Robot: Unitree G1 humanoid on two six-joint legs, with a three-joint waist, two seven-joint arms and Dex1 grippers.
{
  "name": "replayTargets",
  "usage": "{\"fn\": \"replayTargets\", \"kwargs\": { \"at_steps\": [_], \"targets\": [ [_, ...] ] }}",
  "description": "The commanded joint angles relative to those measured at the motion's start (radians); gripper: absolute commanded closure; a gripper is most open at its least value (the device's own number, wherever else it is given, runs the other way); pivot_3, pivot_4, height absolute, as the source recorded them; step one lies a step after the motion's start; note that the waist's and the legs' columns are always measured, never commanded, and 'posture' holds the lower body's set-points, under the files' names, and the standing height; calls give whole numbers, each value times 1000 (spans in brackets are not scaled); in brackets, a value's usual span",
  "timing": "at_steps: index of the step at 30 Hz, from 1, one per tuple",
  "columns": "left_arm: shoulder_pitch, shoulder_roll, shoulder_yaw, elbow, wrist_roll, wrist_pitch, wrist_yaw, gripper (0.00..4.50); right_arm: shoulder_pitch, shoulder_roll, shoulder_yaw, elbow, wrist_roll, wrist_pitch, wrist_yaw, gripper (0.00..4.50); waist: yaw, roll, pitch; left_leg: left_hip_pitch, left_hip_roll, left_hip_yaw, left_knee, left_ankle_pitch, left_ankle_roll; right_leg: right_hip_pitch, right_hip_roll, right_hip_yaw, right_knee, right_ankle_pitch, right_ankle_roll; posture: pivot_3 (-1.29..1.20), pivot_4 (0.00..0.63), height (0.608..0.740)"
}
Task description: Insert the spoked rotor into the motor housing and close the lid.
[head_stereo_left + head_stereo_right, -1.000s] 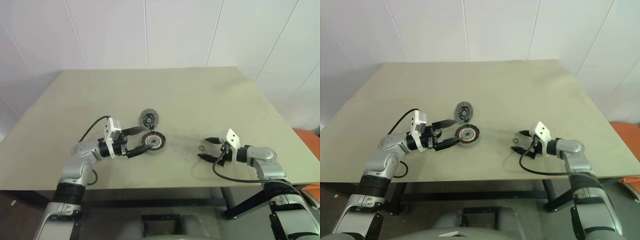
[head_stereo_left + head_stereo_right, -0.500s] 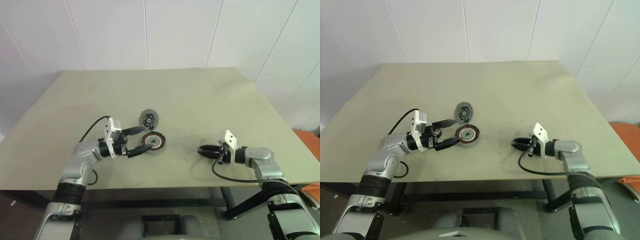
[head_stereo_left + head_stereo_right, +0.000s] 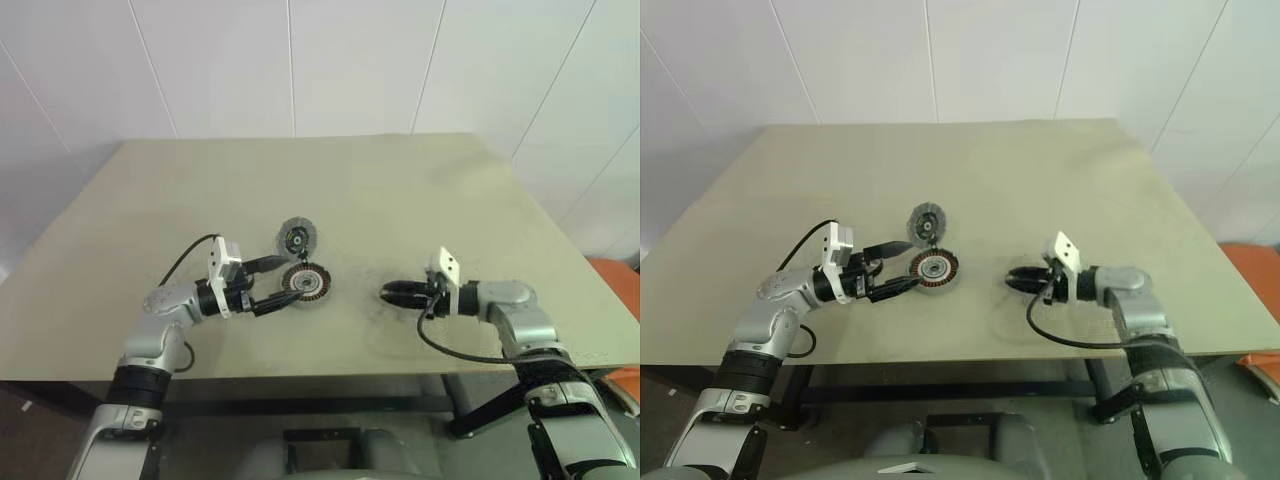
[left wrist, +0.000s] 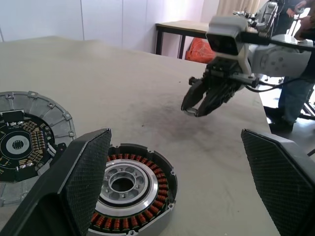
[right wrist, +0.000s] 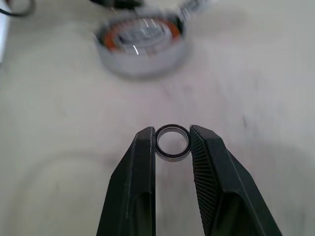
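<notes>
Right gripper [image 5: 172,142] pinching thin metal ring [image 5: 172,142]; left gripper [image 3: 287,280] wide, straddling copper-wound spoked rotor [image 3: 305,283].

In the right wrist view the spoked rotor [image 5: 141,40] is smeared by blur, its windings only an orange streak. In the left wrist view the motor housing [image 4: 30,139] is cut off by the picture's edge, and a finger [image 4: 74,184] of the left gripper [image 4: 189,194] covers part of the rotor's rim. From the head views, the small ring [image 5: 172,142] is too small to make out.
</notes>
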Motion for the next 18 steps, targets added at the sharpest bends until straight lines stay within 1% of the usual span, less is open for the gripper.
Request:
{"fn": "replayTargets", "kwargs": {
  "at_steps": [1, 5, 7, 8, 11, 18],
  "targets": [
    [-10, 14, 32, -16, -31, 7, -20, 0, -87, 25, 26, -59, 25, 18, 43, 3833, 1, 0, 0, 0, 0, 0, 0, 0, 0, 0, 0, 0, 0, 0, 0, 0, 0, 740],
    [14, 24, 35, -26, -35, 15, -32, 0, -196, 89, 76, 5, -1, -6, 71, 3833, -3, 0, 0, 0, 0, 0, -1, 0, 0, 0, 0, 0, 0, 0, 0, 0, 0, 740],
    [26, 24, 35, -38, -35, 21, -29, 0, -253, 126, 101, 69, -26, -35, 70, 3833, -2, 0, 0, 0, 0, 0, -1, 0, 0, -1, 0, 0, 0, 0, 0, 0, 0, 740],
    [33, 25, 35, -45, -36, 23, -27, 0, -279, 144, 113, 105, -42, -54, 67, 3833, -2, 0, 0, 0, 0, 0, -1, 0, 0, -1, 0, 0, 0, 2, -4, 0, 0, 740],
    [55, 28, 40, -69, -43, 36, -17, 0, -356, 194, 138, 223, -78, -96, 70, 3833, 0, 0, 0, -1, 0, 0, -1, 0, 0, -2, -2, 0, 0, 3, -4, 0, 0, 740],
    [104, 52, 66, -135, -69, 74, -16, 0, -469, 261, 167, 449, -146, -179, 95, 3833, -4, 1, 0, -2, -2, 0, -4, -2, -3, -4, -8, -1, 0, 3, -4, 0, 0, 740]
  ]
}}
